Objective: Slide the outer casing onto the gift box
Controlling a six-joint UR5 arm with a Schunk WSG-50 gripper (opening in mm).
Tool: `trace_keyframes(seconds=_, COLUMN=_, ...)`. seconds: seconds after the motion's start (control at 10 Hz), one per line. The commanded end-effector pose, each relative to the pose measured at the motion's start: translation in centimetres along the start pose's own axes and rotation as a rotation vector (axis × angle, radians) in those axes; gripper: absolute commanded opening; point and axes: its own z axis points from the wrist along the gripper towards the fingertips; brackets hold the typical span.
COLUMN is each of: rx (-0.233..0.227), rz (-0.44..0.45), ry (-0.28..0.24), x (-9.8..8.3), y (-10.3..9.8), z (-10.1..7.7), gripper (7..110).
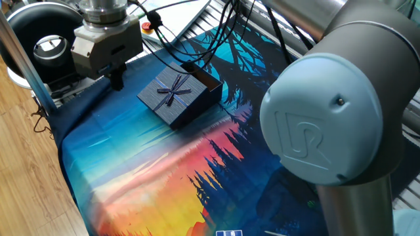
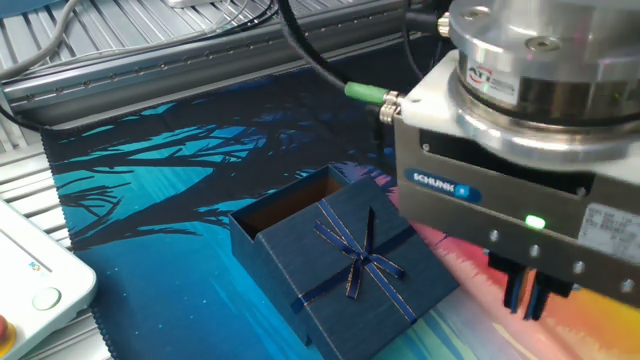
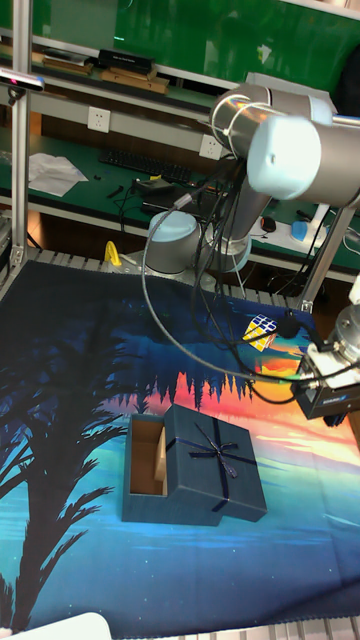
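The outer casing (image 1: pixel 172 96) (image 2: pixel 352 268) (image 3: pixel 216 462), a navy ribbed sleeve with a thin bow on top, lies on the printed mat. It covers most of the gift box (image 1: pixel 206 80) (image 2: pixel 291 204) (image 3: pixel 148 458), whose open end with a brown inside sticks out of one side. My gripper (image 1: pixel 118 81) (image 2: pixel 527 297) (image 3: pixel 334 419) hangs beside the casing and apart from it. Its dark fingers stand close together, shut with nothing between them.
The arm's big grey elbow (image 1: pixel 328 118) fills the near right of one fixed view. Black cables (image 1: pixel 177 39) run over the mat behind the box. A Rubik's cube (image 3: pixel 259 332) lies further back, and a white button unit (image 2: pixel 30 282) sits at the mat's edge.
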Motion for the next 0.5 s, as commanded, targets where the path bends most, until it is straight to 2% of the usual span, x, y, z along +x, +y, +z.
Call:
trace_keyframes(seconds=0.0, rx=0.043, rz=-0.007, ry=0.004, x=-0.5, y=-0.7, z=2.6, gripper=7)
trace_keyframes(seconds=0.1, rx=0.068, rz=-0.005, ry=0.0, x=-0.7, y=-1.1, z=3.5, gripper=7)
trace_keyframes(seconds=0.4, rx=0.083, rz=-0.026, ry=-0.029, x=-1.3, y=-1.7, z=6.2, gripper=7)
